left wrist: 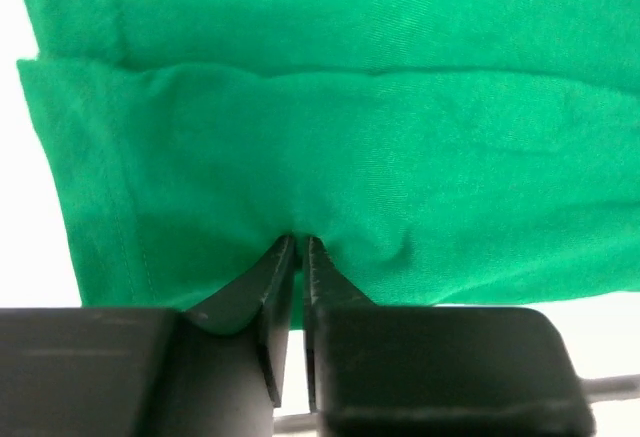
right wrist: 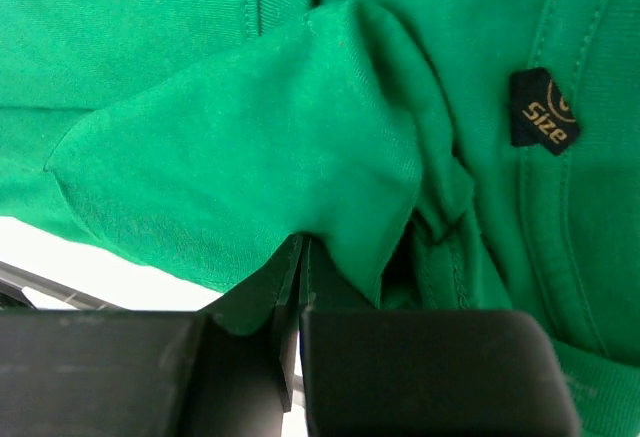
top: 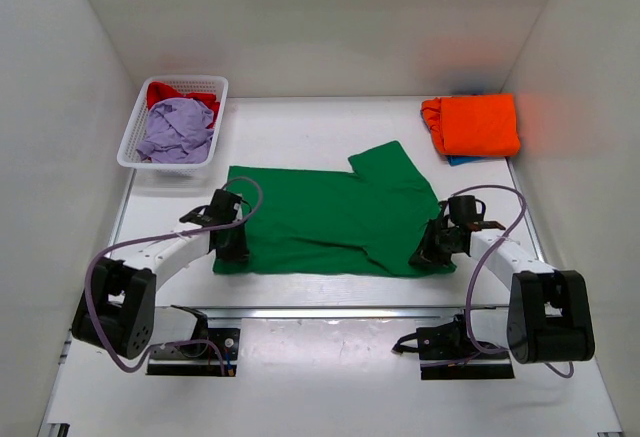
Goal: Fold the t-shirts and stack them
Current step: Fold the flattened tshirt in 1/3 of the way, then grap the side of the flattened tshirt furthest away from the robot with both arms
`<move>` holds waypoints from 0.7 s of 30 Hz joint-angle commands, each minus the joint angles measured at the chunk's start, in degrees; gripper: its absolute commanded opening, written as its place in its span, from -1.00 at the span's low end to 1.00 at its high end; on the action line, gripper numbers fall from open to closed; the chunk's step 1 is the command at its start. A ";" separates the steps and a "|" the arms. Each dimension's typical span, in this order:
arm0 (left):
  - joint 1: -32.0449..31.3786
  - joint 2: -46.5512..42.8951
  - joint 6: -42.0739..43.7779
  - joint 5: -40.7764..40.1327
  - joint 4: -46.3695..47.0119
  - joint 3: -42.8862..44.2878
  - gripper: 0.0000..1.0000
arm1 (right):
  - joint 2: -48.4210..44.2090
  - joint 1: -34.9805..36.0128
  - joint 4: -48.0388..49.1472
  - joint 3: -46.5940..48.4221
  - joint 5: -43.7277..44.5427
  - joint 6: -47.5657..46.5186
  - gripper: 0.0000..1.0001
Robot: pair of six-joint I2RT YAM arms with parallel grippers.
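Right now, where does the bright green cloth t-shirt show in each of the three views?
Top external: the bright green cloth t-shirt lies spread mid-table, between both arms.
Left wrist: it fills the upper frame, puckered at the left gripper.
Right wrist: it fills nearly the whole frame, with a black size label upper right and a fold at the right gripper.
Shared landmark: the shirt's near edge against the white table.
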 commanded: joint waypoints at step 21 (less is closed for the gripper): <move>6.04 1.57 16.62 4.52 -8.66 22.26 0.19 | -3.09 0.46 -6.09 20.00 -4.40 -4.47 -0.80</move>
